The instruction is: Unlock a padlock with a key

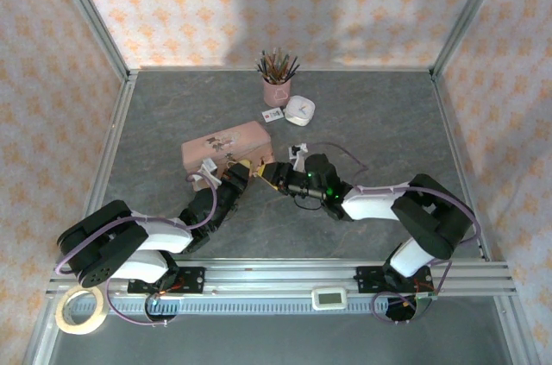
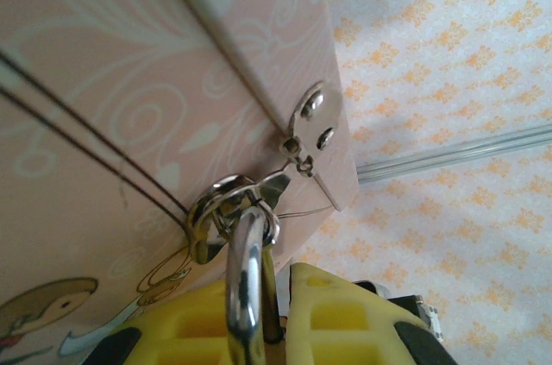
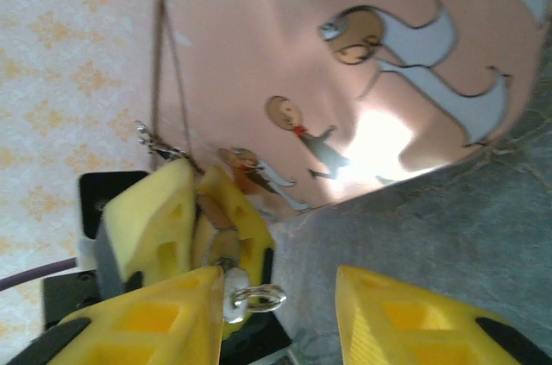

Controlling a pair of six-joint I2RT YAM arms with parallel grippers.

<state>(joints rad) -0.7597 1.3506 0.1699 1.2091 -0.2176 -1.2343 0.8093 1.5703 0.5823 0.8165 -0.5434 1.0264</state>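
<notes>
Left gripper (image 2: 263, 300) clenched on the brass padlock (image 3: 216, 220), whose shackle is through the hasp on the near face of the pink tin (image 1: 226, 145), mid-table; right gripper (image 3: 280, 287) just right, fingers released, key (image 3: 248, 297) beside one; the tin's cartoon figures are clear, the far card's (image 1: 272, 115) print is unreadable.

Walls (image 1: 172, 3): around you, cream panels printed with orange flowers.
Tabletop (image 1: 388, 123): your grey, stone-patterned surface.
Frame posts (image 1: 90, 11): silver metal at your far corners.
</notes>
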